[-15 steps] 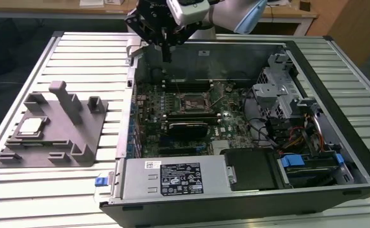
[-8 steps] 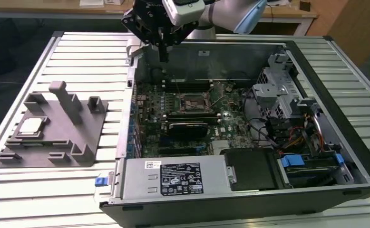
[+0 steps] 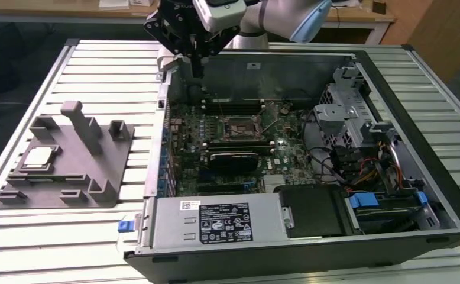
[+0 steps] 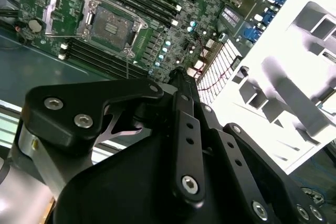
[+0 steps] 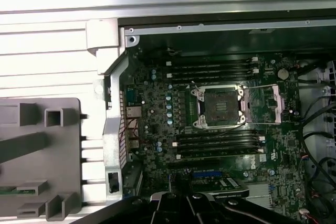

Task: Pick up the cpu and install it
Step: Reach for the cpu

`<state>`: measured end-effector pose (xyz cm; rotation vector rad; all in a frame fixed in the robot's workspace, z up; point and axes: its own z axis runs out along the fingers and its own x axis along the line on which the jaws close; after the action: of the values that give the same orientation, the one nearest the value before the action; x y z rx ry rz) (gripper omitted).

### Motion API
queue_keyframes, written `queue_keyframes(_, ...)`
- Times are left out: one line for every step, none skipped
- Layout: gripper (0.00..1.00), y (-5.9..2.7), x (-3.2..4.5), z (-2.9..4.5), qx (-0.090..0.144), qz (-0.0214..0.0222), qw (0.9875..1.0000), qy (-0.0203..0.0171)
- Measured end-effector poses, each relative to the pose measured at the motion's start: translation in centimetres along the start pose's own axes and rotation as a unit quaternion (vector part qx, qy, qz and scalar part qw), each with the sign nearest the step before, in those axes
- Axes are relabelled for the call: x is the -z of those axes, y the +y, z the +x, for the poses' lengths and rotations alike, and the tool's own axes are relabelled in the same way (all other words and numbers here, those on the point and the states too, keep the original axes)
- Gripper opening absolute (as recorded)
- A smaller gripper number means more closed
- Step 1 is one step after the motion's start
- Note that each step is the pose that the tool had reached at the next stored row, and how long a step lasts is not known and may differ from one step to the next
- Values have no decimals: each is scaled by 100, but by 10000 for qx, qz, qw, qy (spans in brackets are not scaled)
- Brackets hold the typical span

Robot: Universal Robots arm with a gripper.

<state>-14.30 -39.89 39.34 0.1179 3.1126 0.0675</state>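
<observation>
Ribbed white surface (image 3: 25, 236) is seen under an open black computer case (image 3: 309, 258). Beside it the flat silvery cpu (image 3: 39, 157) is left unpicked. Above it the black pincer (image 3: 196, 70) is held closed, empty; opening is likely needed.

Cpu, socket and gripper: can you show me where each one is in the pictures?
cpu (image 3: 39, 157), exterior view, the middle of its silvery top.
socket (image 5: 219, 106), first wrist view, its dark square middle.
gripper (image 3: 197, 71), exterior view, at its fingertips, above the open computer case.
</observation>
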Motion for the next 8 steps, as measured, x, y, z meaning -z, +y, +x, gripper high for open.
queue_keyframes(11, -1, 0, 13, 0, 0, 10000, 0)
queue_keyframes(11, -2, 1, 26, 0, 0, 10000, 0)
queue_keyframes(11, -3, 1, 38, 0, -1, 10000, 0)
queue_keyframes(11, -4, 1, 51, 0, -1, 10000, -1)
queue_keyframes(11, -5, 1, 64, -1, 0, 10000, -1)
queue_keyframes(11, -6, 2, 76, 0, 0, 10000, -1)
queue_keyframes(11, -7, 2, 86, 0, -1, 10000, -1)
queue_keyframes(11, -7, 2, 96, 0, -1, 10000, -1)
